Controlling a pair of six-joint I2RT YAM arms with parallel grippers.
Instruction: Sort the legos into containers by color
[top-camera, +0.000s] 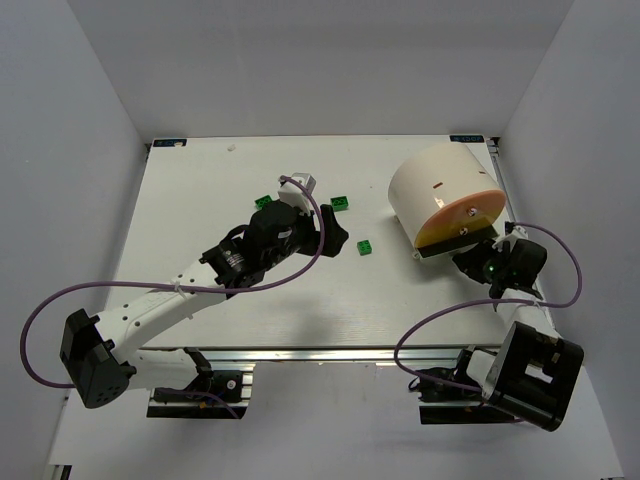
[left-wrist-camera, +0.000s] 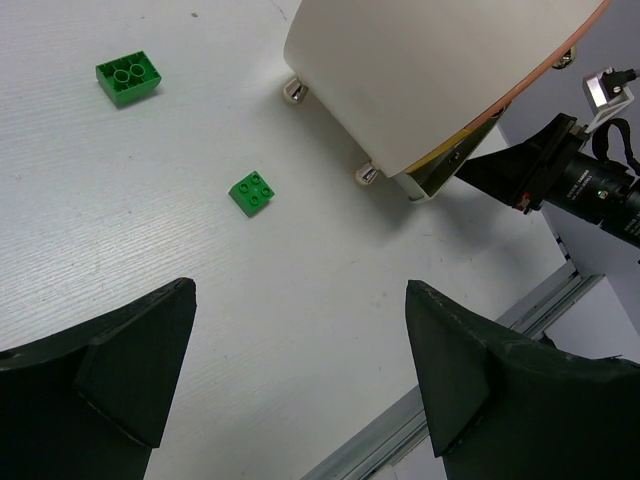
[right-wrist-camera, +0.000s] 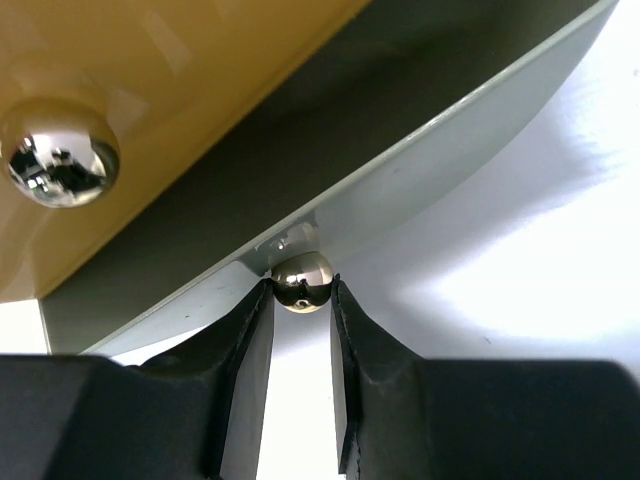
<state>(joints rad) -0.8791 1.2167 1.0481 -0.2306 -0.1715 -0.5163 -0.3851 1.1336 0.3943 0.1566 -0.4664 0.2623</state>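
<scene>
Top external view, starting at the left: what am I holding? (operator)

Nothing on that side. Your left gripper (top-camera: 340, 236) hangs spread wide over the middle of the white table (top-camera: 190, 190), with nothing between its fingers. (spotter)

And the bricks? (operator)

You have three small green studded plastic bricks, all mid-table. The leftmost brick (top-camera: 263, 201) lies just beside the left wrist on its far side. The middle brick (top-camera: 342, 204) lies just beyond the open fingers, and the left wrist view shows it hollow side up. The right-hand brick (top-camera: 365, 246) is a little to the right of the fingers, studs up. I'd expect them to be light, rigid and smooth-sided, so pinch each across two flat opposite walls, not over the studs. No other colours show. (spotter)

Then the container? (operator)

The large cream-white cylindrical tub (top-camera: 440, 180) sits near the right edge towards the far right corner, with its flat orange face (top-camera: 462, 215) turned to the right arm. It looks far too wide and rounded for your jaws. (spotter)

So where do I take it? (operator)

You already have it. Your right gripper (right-wrist-camera: 301, 292) is clamped on a small polished chrome ball knob (right-wrist-camera: 302, 278) under a pale panel at the tub's lower rim. That's a tiny, slick, round hold, so I'd pull straight and slowly. I can't tell the tub's weight. (spotter)
</scene>
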